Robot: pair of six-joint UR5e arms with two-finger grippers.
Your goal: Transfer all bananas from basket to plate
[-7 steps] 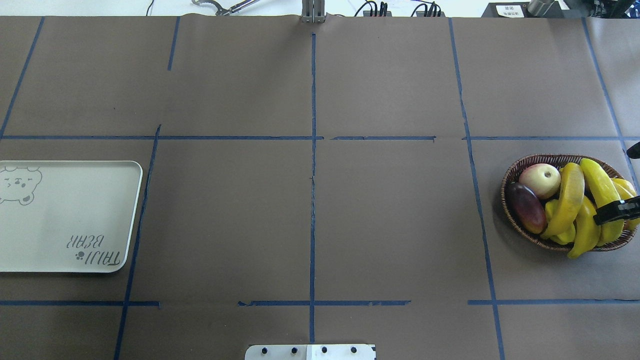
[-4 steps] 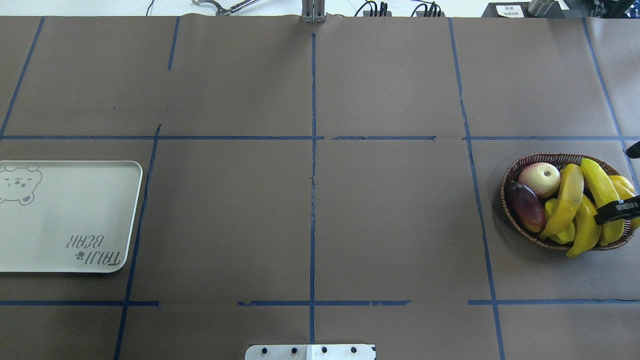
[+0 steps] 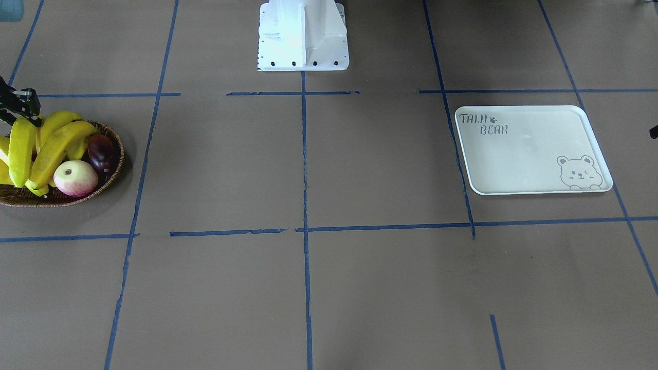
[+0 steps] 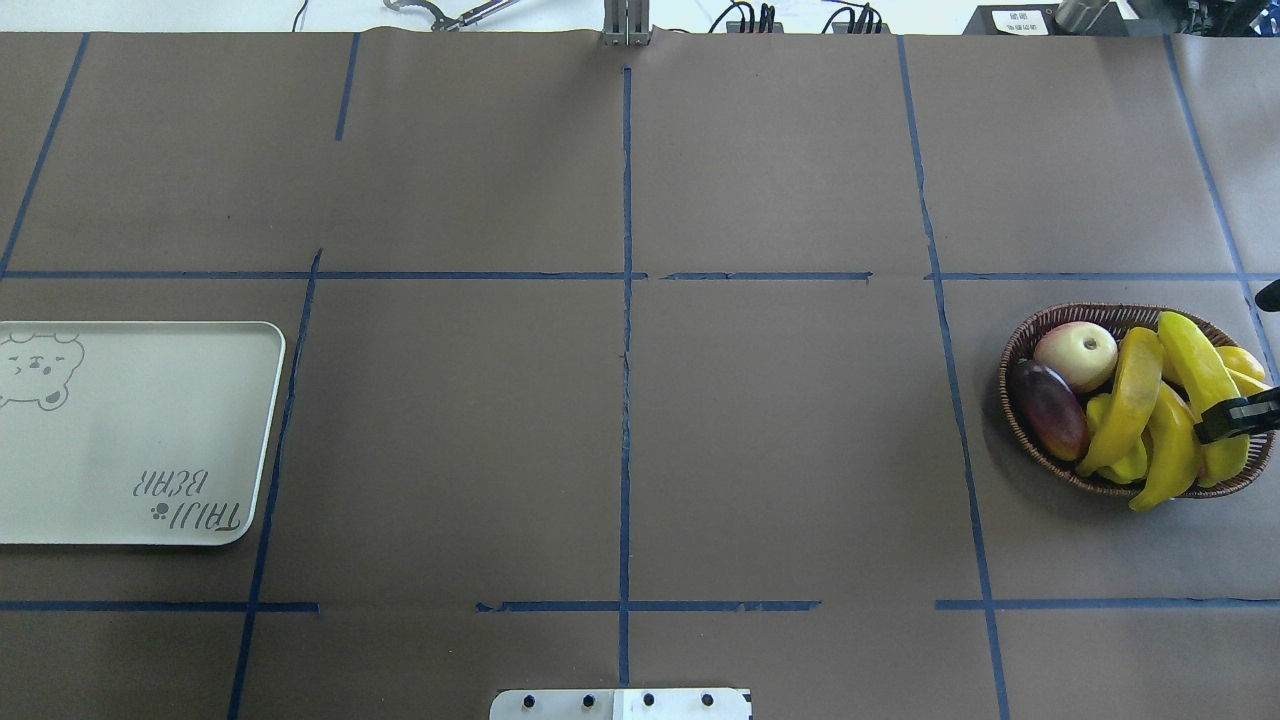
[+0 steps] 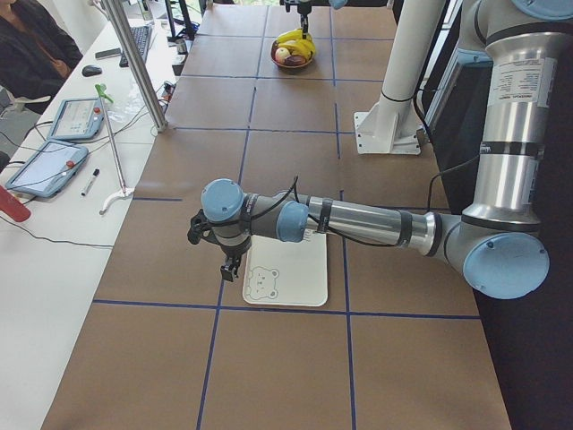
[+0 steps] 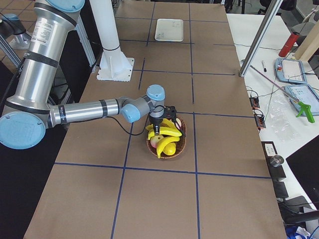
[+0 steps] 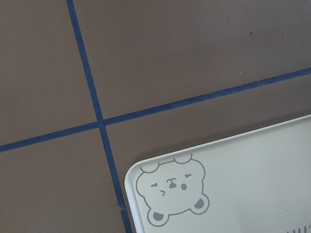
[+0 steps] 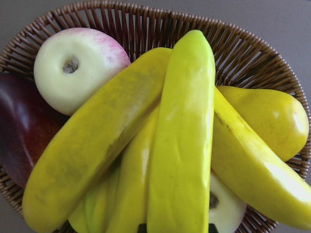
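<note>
Crowding basket [image 4: 1030, 335] bananas [image 4: 1135, 395]: apple [image 4: 1075, 356], dark fruit [image 4: 1048, 410]; right pincer [image 4: 1238, 416] apparently clamping one.

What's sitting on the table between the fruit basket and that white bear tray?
Nothing. In the overhead view the stretch from the basket to the plate is bare brown table cover, crossed only by blue tape lines.

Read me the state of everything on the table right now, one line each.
right pincer: shut on the top banana.
top banana: gripped, not yet clear of the basket.
other bananas: lying in the basket.
apple: in the basket, untouched.
basket: holds all the fruit.
plate: empty.
left pincer: hovers over the plate's bear corner; open or shut, cannot tell.
</note>
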